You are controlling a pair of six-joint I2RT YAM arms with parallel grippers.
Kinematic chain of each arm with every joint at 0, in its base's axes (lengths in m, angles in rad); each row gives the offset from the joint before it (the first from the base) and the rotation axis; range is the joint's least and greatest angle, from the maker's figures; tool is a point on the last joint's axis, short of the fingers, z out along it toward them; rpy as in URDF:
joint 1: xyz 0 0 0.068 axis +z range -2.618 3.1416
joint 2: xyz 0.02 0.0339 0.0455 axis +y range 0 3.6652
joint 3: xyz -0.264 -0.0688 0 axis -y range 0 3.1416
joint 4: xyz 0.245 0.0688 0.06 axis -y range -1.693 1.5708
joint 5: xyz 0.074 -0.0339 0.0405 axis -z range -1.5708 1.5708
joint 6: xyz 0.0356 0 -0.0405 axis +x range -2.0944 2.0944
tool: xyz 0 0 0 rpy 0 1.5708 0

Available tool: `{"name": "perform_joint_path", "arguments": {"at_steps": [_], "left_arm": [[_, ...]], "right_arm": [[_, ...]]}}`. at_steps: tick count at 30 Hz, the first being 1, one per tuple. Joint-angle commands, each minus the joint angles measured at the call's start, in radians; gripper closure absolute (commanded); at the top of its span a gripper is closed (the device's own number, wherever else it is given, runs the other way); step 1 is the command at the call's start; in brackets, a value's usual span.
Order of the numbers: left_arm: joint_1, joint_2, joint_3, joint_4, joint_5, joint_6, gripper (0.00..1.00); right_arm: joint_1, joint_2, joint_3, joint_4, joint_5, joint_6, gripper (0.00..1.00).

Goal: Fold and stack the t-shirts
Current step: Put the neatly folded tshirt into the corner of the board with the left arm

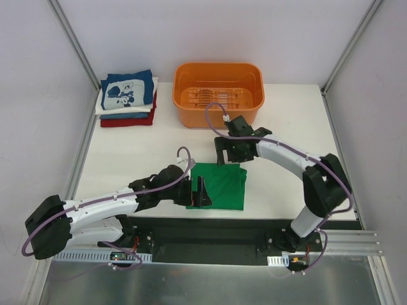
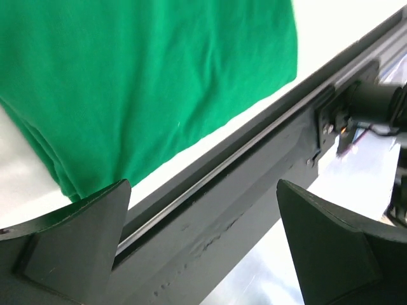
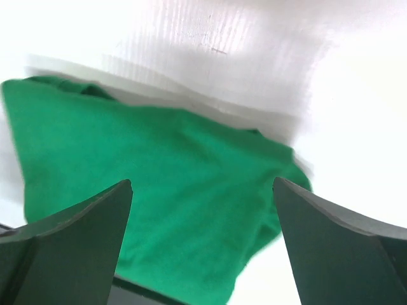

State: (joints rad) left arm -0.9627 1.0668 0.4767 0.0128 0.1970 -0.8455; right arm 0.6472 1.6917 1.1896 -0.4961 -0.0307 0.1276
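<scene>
Locate the green t-shirt (image 1: 219, 185), folded flat at lower centre of the overhead view. Note the left gripper (image 1: 200, 192) at its left edge and the right gripper (image 1: 231, 156) over its top edge, both released, gripping nothing. Pinch all layers along one edge, lift level, and carry toward the folded stack (image 1: 127, 100) at upper left.

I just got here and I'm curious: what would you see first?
The bright green t-shirt lies folded at the near edge of the white table, with the open left tool at its left side and the open right tool at its far side. Behind sits a big orange tub, and in the far left corner a stack of folded t-shirts topped by a navy cartoon one.
</scene>
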Motion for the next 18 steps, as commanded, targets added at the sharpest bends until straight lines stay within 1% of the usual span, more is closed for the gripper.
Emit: {"name": "perform_joint_path", "arguments": {"at_steps": [1,3,4,5,6,7,9,10,14,15,18], "left_arm": [[-0.005,-0.065,0.089,-0.117,-0.201,0.036,0.01],[0.004,-0.083,0.121,-0.241,-0.295,0.037,0.01],[0.013,-0.088,0.128,-0.275,-0.347,0.036,0.01],[0.025,-0.094,0.129,-0.296,-0.355,0.036,0.01],[0.060,-0.100,0.128,-0.310,-0.354,0.039,0.01],[0.079,-0.099,0.122,-0.310,-0.343,0.042,0.01],[0.120,-0.070,0.115,-0.310,-0.328,0.036,0.01],[0.157,-0.051,0.117,-0.306,-0.315,0.034,0.01],[0.188,0.079,0.172,-0.303,-0.307,0.059,0.01],[0.191,0.135,0.201,-0.300,-0.307,0.059,0.01],[0.191,0.234,0.253,-0.283,-0.301,0.037,0.07]], "right_arm": [[0.008,-0.242,-0.047,-0.064,0.107,-0.060,0.03],[0.006,-0.320,-0.103,-0.067,0.162,-0.039,0.03],[0.005,-0.399,-0.157,-0.073,0.185,-0.028,0.03],[-0.001,-0.440,-0.188,-0.075,0.228,-0.002,0.03],[-0.006,-0.481,-0.215,-0.076,0.242,0.010,0.03],[-0.015,-0.557,-0.263,-0.079,0.256,0.026,0.03],[-0.038,-0.646,-0.301,-0.079,0.278,0.026,0.03],[-0.044,-0.667,-0.320,-0.082,0.284,0.021,0.03],[-0.075,-0.711,-0.358,-0.107,0.288,0.021,0.03],[-0.075,-0.714,-0.361,-0.108,0.287,0.018,0.04],[-0.078,-0.707,-0.367,-0.116,0.293,0.012,0.03]]}}
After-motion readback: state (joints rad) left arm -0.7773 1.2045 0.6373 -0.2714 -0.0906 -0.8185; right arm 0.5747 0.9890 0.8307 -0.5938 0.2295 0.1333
